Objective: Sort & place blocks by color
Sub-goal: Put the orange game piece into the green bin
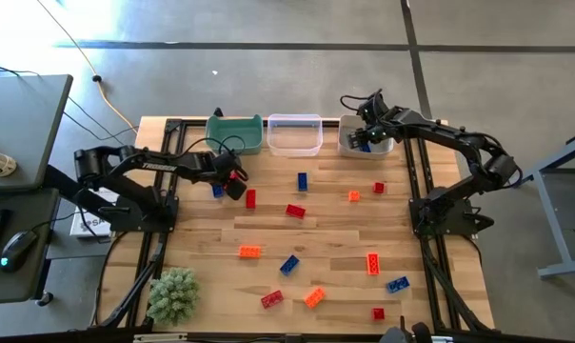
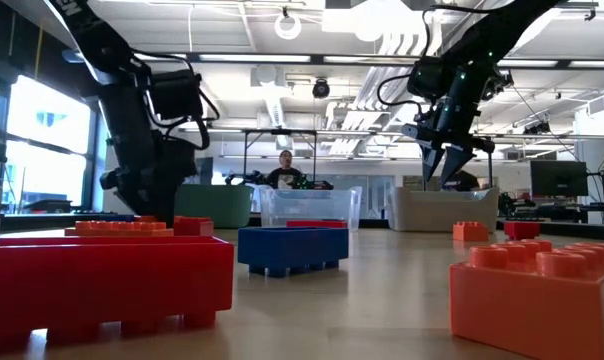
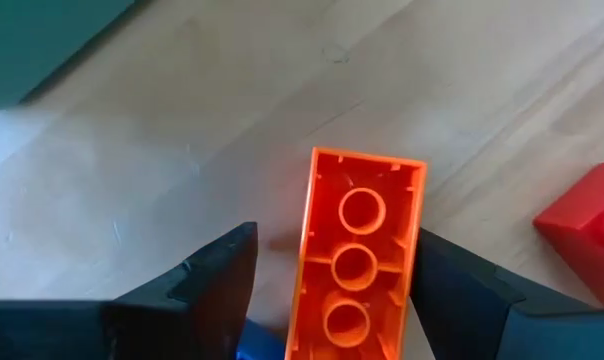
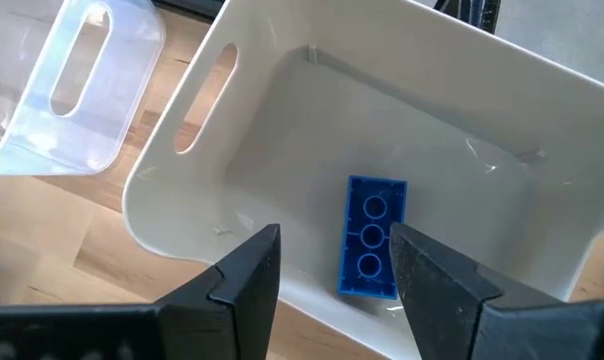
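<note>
My left gripper (image 1: 234, 181) is low over the table in front of the green bin (image 1: 235, 133), open. An orange brick (image 3: 357, 260) shows between its fingers with its hollow underside toward the camera. A blue block (image 1: 217, 191) and a red block (image 1: 250, 197) lie right beside it. My right gripper (image 1: 368, 136) hangs open over the white bin (image 1: 352, 145). A blue brick (image 4: 372, 240) lies hollow side up on the floor of that bin (image 4: 462, 130). Other red, orange and blue blocks lie scattered on the wood. My left gripper (image 3: 337, 235) stands with one finger on each long side of the orange brick. One finger (image 3: 452, 290) meets the brick's edge in the picture, and a gap of bare wood shows on the other side. I cannot tell whether it touches the brick.
Three bins stand in a row at the far edge: green, clear (image 1: 295, 133) and white. A green spiky ball (image 1: 173, 293) sits at the near left corner. In the low view, a red brick (image 2: 102, 285), a blue brick (image 2: 292, 248) and an orange one (image 2: 542, 295) lie close. A person (image 2: 285, 170) is beyond the table.
</note>
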Motion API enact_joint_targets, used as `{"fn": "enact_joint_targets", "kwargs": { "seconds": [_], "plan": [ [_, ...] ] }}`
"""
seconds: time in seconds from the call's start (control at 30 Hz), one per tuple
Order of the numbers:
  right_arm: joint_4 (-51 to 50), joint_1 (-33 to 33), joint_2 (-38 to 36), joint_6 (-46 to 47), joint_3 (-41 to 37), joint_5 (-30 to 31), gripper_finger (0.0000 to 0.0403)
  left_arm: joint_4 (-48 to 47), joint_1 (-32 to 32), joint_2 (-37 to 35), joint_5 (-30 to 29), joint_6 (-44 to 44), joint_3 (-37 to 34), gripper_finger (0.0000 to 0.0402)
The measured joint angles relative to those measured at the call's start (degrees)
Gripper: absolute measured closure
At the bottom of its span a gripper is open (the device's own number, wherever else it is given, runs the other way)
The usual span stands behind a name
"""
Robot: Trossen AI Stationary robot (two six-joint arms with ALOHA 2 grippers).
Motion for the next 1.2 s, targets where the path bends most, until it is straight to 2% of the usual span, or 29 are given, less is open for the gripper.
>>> {"fn": "enact_joint_targets", "kwargs": {
  "seconds": [0.13,0.33,0.4,0.7,1.0,1.2],
  "plan": [
    [0.00,0.00,0.00,-0.02,0.00,-0.21,0.0226,0.18,-0.02,0.71,-0.12,-0.04,0.11,0.0195],
    [0.01,0.02,0.00,-1.08,0.00,-0.22,0.0226,0.82,-0.15,0.61,-0.15,1.68,0.09,0.0274],
    [0.01,0.01,0.00,-1.09,0.00,-0.22,0.0226,1.43,-0.15,0.61,-0.13,2.36,0.09,0.0290],
    [0.02,0.01,0.00,-2.58,0.00,-1.20,0.0226,0.81,-0.13,0.89,0.47,2.53,1.84,0.0290],
    [0.02,0.02,0.00,-4.15,0.00,-3.02,0.0226,-1.45,-0.13,0.82,-0.42,4.87,11.38,0.0290],
    [0.05,0.00,0.00,-5.86,0.00,-4.10,0.0226,-4.37,-0.12,0.80,-4.60,8.48,18.97,0.0290]
  ]
}}
